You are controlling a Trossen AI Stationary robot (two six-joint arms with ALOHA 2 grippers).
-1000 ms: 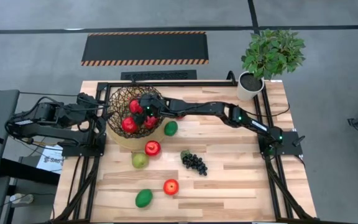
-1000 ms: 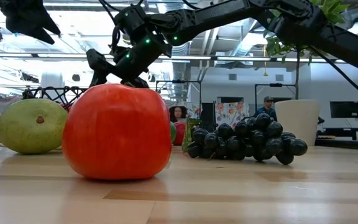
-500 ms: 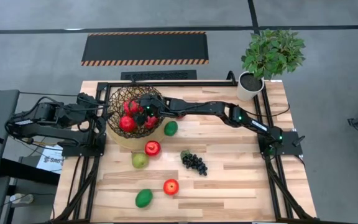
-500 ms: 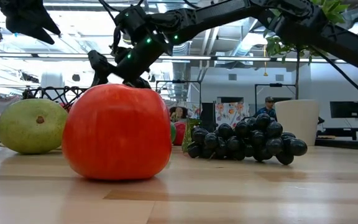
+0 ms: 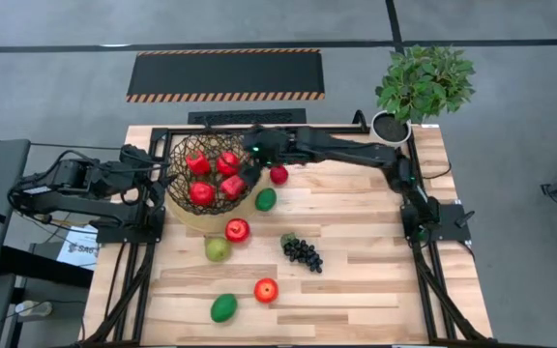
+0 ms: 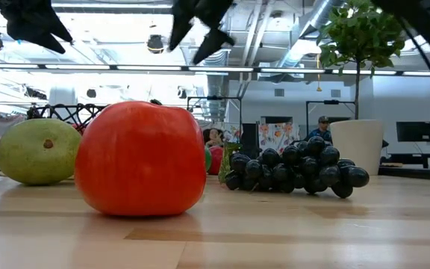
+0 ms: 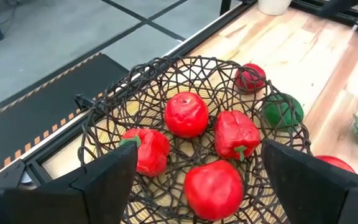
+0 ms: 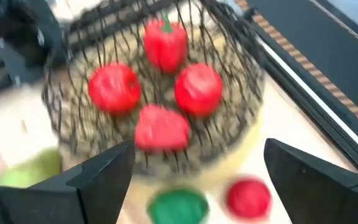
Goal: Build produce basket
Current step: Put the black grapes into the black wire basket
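The dark open-weave basket [image 5: 211, 174] stands at the table's far left, and several red apples and peppers [image 7: 185, 115] lie on its tan base. My right gripper [image 5: 249, 166] hovers open above the basket's right rim; its spread fingers show high up in the low view [image 6: 192, 41] and are empty in its wrist view [image 8: 199, 146]. My left gripper [image 7: 199, 149] waits open just left of the basket, facing it. Outside the basket, a red apple [image 5: 278, 175] and a green oval [image 5: 266, 199] rest on the table by its right side.
Loose on the wood nearer the front lie a red apple [image 5: 238, 230], a pear [image 5: 218, 248], a dark grape bunch [image 5: 302, 252], another red apple [image 5: 266, 290] and a green oval [image 5: 223, 307]. A potted plant [image 5: 395, 126] stands at the far right corner.
My right gripper has risen out of the basket and drawn back toward the table's far right, tipping more steeply downward. The red pieces it had covered now show uncovered in the basket.
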